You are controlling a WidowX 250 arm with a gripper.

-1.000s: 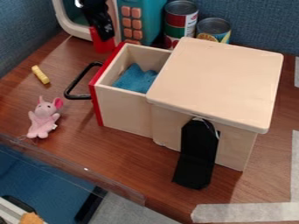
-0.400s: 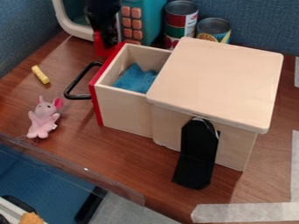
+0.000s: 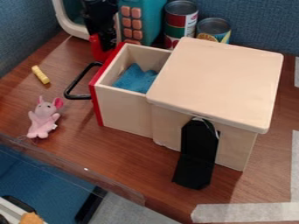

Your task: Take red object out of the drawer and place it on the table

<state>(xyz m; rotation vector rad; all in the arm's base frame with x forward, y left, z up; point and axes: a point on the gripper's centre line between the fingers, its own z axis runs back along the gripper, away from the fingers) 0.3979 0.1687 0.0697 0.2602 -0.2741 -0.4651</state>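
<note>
At the upper left, the black gripper (image 3: pixel 104 47) hangs just behind the drawer's red front, shut on the red object (image 3: pixel 98 49). Part of the red object is hidden by the gripper, and whether its lower end touches the table I cannot tell. The wooden drawer (image 3: pixel 121 107) is pulled out to the left of its box, with its black handle (image 3: pixel 73 84) facing left. Inside the drawer lies a blue cloth (image 3: pixel 135 79). Brown table (image 3: pixel 70 118) surface surrounds the box.
A pink plush mouse (image 3: pixel 43 118) and a yellow stick (image 3: pixel 40 75) lie left of the drawer. Behind stand a teal toy microwave (image 3: pixel 147 19) and two cans (image 3: pixel 180 22). The wooden box (image 3: pixel 219 78) takes up the right, a black flap (image 3: pixel 196 155) on its side.
The gripper has come down and a little toward the camera, and the red object has moved down with it. The drawer and its cloth have stayed put.
</note>
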